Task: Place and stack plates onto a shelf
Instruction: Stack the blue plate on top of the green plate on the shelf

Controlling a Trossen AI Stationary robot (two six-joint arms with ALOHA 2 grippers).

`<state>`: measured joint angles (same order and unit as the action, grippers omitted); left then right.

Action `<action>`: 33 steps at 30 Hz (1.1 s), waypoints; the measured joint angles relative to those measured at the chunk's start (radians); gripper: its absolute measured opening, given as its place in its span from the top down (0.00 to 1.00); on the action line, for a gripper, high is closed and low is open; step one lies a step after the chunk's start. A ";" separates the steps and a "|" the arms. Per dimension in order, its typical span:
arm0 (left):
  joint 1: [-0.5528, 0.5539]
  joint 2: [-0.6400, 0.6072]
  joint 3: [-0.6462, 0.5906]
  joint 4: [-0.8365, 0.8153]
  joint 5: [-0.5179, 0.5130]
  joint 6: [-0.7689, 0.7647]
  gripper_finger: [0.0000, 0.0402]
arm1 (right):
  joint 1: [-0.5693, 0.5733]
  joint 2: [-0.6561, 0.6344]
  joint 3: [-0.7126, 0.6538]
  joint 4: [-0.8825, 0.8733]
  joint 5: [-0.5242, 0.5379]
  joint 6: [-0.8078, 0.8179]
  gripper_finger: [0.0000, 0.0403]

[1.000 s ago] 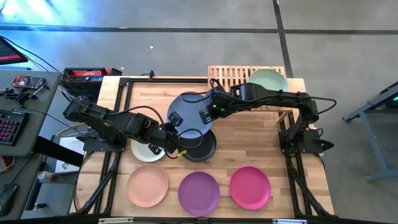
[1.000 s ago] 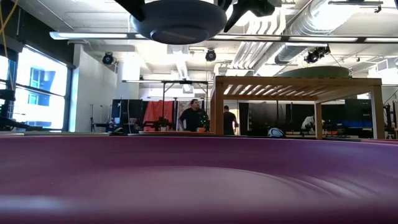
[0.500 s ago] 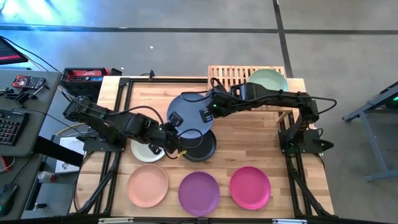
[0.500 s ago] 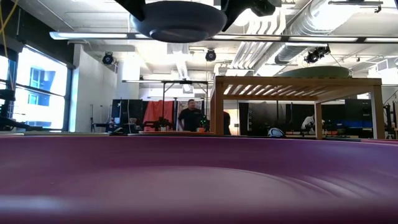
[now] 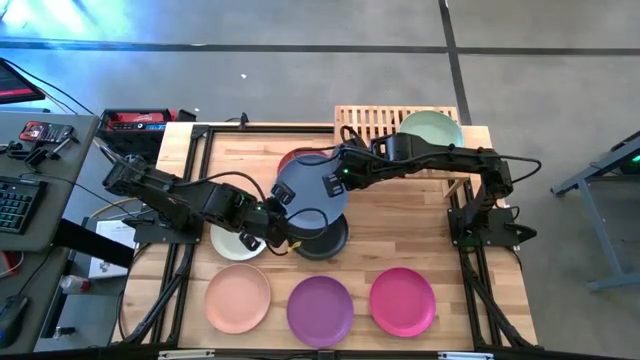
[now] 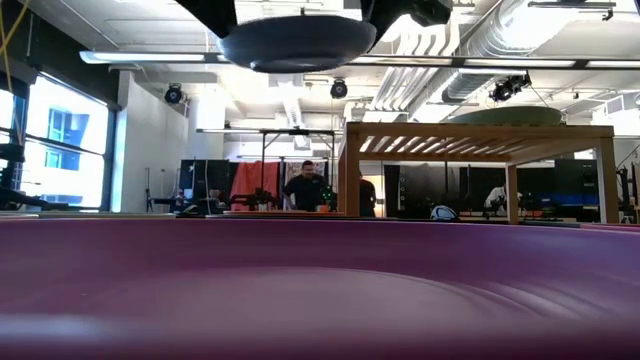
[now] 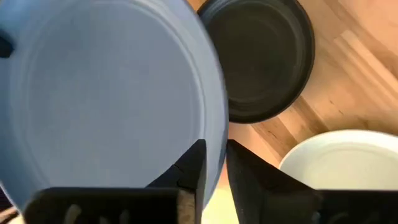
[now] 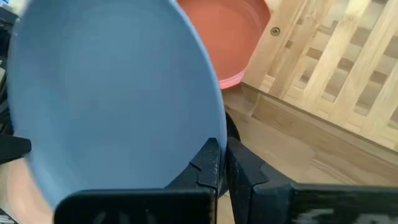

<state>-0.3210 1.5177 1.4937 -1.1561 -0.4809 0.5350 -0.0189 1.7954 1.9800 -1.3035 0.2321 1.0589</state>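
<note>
— How's the light?
— Bright, even, from ceiling strips; window glares at nine o'clock.
— Focus?
— My purple plate up close smears; light blue plate edges blur.

The grey concrete floor around the pale wooden surface is crossed by dark seams. A dark side desk carries a black keyboard. Across the room, tall bright windows stand at one side, silver ceiling ducts and a long white strip light run overhead, and a person in dark clothing stands near an orange-red panel.
</note>
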 joint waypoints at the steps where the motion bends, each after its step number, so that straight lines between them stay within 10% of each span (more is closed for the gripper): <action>1: 0.000 0.000 0.000 0.000 0.009 -0.009 0.84 | 0.000 0.000 0.000 -0.002 0.000 0.004 1.00; 33: 0.099 0.000 0.000 -0.069 -0.005 -0.351 0.72 | -0.195 -0.206 0.001 -0.269 0.067 -0.187 1.00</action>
<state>-0.2216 1.5173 1.4937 -1.2246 -0.4858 0.1837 -0.2141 1.5894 1.9812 -1.5727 0.2992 0.8717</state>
